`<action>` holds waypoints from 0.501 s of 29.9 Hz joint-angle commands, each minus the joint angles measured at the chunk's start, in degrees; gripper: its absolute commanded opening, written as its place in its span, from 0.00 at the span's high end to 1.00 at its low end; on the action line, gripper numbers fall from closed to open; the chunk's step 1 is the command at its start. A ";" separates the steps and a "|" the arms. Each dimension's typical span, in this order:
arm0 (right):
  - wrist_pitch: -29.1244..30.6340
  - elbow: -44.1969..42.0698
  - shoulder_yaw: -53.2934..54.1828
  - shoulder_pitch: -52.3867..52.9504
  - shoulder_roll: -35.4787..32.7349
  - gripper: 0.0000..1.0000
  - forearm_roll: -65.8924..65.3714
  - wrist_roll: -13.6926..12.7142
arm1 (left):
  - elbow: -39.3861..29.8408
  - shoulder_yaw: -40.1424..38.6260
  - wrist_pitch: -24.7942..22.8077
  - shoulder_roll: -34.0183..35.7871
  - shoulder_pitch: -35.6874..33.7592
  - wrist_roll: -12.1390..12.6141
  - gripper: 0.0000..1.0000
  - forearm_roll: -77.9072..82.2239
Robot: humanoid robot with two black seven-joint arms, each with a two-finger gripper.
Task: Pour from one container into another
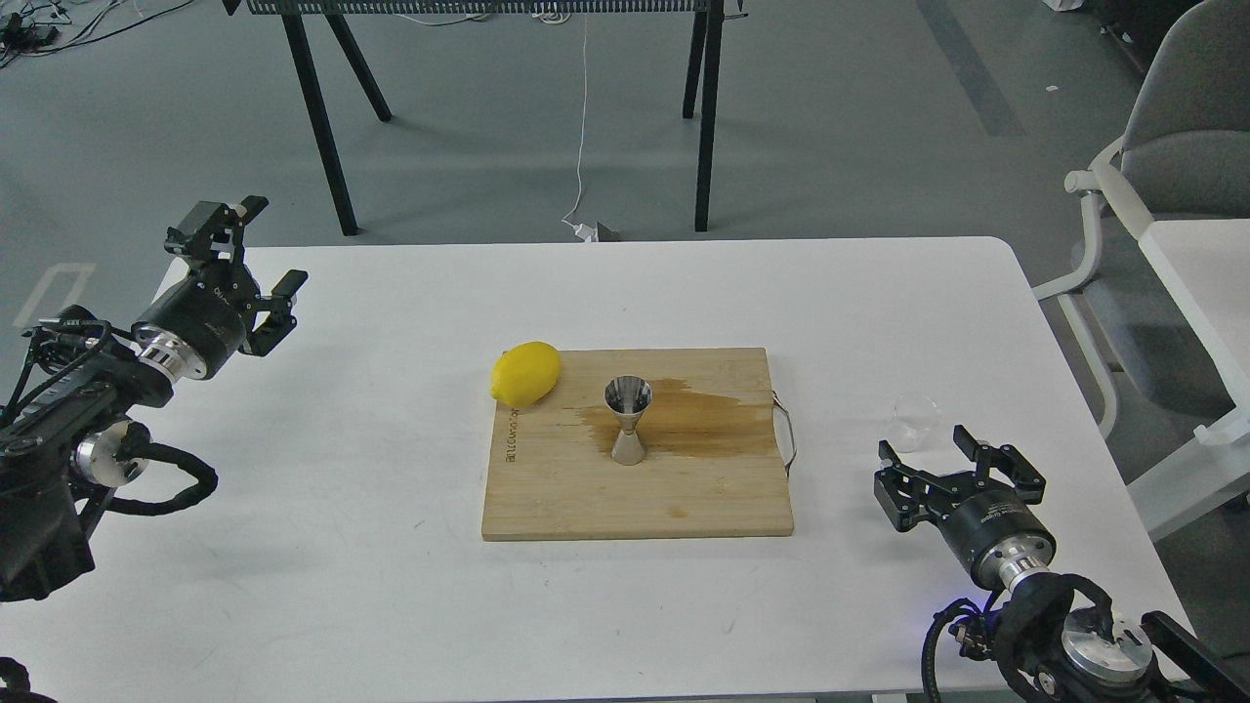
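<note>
Head view: our right gripper is hovering spread and empty, just near of the small clear glass cup standing on the white table. The shiny steel hourglass jigger is standing upright mid-board on the wooden cutting board. Our left gripper is also hanging spread, far left.

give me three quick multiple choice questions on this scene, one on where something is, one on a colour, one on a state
1. Where does the steel jigger stand?
A. on the wooden board
B. on the bare table, right of the board
C. in the right claw

2. What colour is the lemon?
A. green
B. yellow
C. red

3. What is the state of the right claw?
A. shut on the glass cup
B. shut on the lemon
C. open, holding nothing

Answers: 1 A, the jigger is upright near the board's middle, at the edge of a dark wet stain. 2 B, its skin is plainly yellow. 3 C, its fingers are spread and the glass cup sits apart on the table just beyond them.
</note>
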 commanded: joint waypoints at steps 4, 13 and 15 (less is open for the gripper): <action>-0.26 7.18 3.64 -2.45 -4.87 0.15 -0.18 0.16 | 0.00 -0.35 0.00 0.00 0.44 0.00 0.00 -0.61; 0.00 6.48 4.52 5.27 -7.70 0.15 -4.91 0.16 | 0.00 -0.44 0.00 0.62 0.79 0.00 0.00 -7.20; -0.26 5.43 4.35 8.69 -7.70 0.15 -7.29 0.16 | 0.00 -0.35 0.00 0.79 0.70 0.00 0.00 -7.99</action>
